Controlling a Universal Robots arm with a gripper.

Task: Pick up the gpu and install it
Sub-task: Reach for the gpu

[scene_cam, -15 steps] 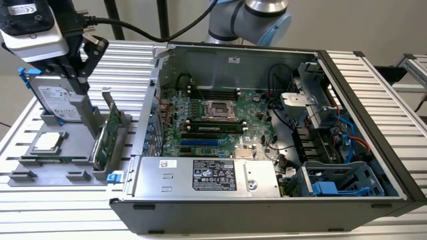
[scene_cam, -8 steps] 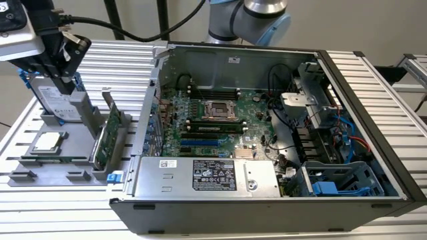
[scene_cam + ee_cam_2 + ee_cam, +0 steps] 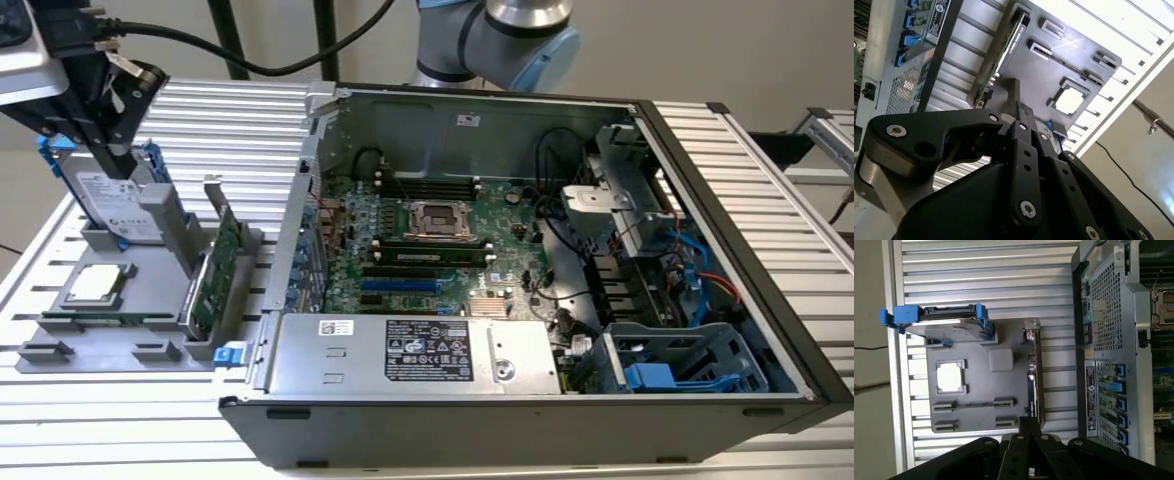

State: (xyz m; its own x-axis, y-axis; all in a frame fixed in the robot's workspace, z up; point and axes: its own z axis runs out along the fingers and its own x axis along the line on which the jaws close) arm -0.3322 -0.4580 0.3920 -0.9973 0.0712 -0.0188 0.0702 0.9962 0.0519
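The gpu (image 3: 214, 268) stands on its long edge in a slot along one side of the grey holder tray (image 3: 140, 305), at the exterior view's left, beside the open computer case (image 3: 534, 250). In both wrist views it shows edge-on as a thin green strip: gpu (image 3: 1034, 372), gpu (image 3: 1004, 55). My gripper (image 3: 118, 160) hangs well above the tray, over the hard drive end, apart from the card. Its black fingers (image 3: 1029, 424) are shut together with nothing between them; the same fingers (image 3: 1021, 115) also show in the second wrist view.
A silver hard drive with blue rails (image 3: 114, 200) stands at the tray's far end, and a square processor chip (image 3: 96, 285) lies in a pocket. The case holds a motherboard (image 3: 414, 240), a power supply (image 3: 414, 352) and a drive cage (image 3: 681, 365). Ribbed metal table (image 3: 227, 130) surrounds everything.
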